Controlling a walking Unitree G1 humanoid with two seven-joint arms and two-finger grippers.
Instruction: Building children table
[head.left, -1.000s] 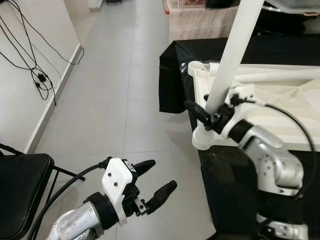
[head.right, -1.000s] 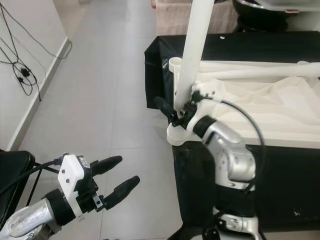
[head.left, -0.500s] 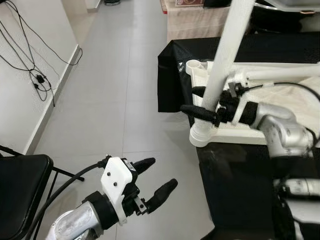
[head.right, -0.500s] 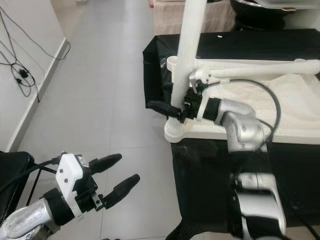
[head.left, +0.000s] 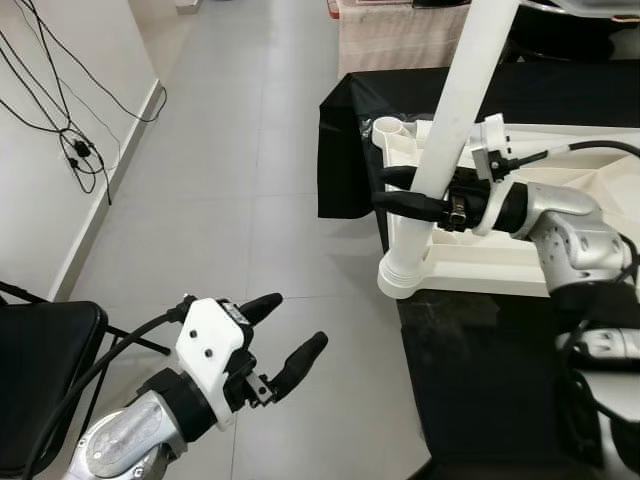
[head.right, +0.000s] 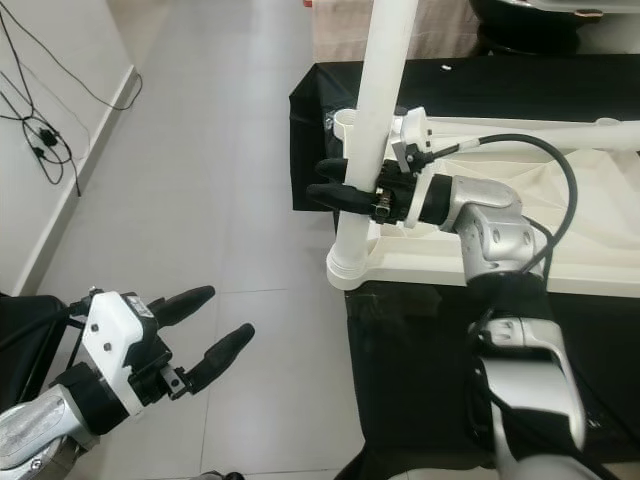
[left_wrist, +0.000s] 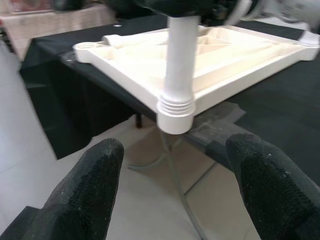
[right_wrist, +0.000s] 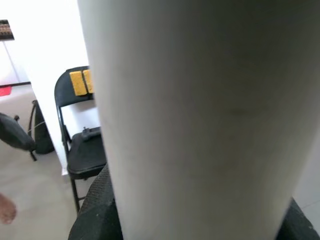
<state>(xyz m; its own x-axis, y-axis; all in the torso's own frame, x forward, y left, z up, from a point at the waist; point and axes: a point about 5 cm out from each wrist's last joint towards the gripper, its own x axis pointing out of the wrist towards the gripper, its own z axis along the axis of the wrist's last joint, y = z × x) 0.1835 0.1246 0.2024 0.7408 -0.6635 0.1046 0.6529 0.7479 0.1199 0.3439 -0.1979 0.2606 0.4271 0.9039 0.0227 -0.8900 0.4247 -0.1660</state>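
Your right end effector (head.left: 412, 194) has its two black fingers clamped on either side of the long white plastic tube leg (head.left: 452, 118), low on the shaft, just above the socket. That leg stands nearly upright, tilted a touch toward 1 o'clock, seated in the near corner socket of the cream moulded plastic tabletop (head.left: 590, 215), which lies upside down on the black-draped counter (head.left: 480, 360). A second empty socket (head.left: 389, 129) sits at 11 o'clock from it. You're dealing with light, stiff, smooth plastic here, so it looks slippery to twist; I'd keep your hold low near the ribbed collar (left_wrist: 175, 106) for leverage. Your left end effector (head.left: 272, 338) hovers at 7 o'clock over the grey tiled floor (head.left: 230, 180), fingers spread wide, empty.
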